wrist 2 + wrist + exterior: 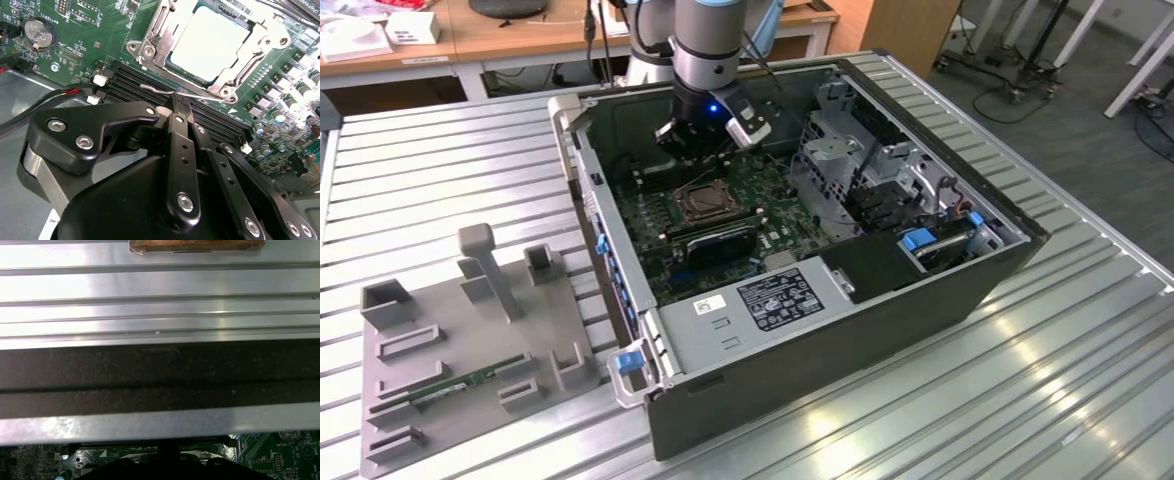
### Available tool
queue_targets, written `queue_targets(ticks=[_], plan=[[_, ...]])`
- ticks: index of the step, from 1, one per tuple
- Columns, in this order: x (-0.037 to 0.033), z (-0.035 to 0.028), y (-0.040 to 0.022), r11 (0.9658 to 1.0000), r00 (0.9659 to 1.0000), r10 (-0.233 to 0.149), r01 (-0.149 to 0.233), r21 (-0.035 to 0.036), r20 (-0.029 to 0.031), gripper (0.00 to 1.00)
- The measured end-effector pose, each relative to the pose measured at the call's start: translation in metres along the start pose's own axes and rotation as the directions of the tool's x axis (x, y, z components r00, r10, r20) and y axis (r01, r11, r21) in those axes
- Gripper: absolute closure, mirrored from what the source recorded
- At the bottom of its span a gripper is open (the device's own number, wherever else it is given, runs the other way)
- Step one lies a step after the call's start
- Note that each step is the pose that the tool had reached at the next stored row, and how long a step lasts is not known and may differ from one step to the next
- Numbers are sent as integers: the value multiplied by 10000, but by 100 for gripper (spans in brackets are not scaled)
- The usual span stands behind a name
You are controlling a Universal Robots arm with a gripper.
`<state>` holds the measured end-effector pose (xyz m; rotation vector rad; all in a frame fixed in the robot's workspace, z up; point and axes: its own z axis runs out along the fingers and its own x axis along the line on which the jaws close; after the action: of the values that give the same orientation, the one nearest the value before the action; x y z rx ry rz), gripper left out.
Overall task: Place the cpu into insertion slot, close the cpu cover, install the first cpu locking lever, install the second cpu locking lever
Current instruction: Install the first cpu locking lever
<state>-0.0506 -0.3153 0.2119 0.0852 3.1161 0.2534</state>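
Silvery cpu (210,42) seated under cpu cover (234,70); fingers (176,130) together, tips at thin locking lever (156,88), contact unclear.

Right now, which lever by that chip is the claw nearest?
The thin lever running between the socket and black memory slots; the gripper sits beside it.

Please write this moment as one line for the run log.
gripper: shut, tips at locking lever | cpu: seated | cpu cover: down around it | site: inside open computer case
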Motion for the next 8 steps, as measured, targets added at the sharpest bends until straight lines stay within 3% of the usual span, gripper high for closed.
queue_targets(ticks=[8], plan=[[-14, 6, 0, 10000, 10000, 0, 0, -2, 1, 89]])
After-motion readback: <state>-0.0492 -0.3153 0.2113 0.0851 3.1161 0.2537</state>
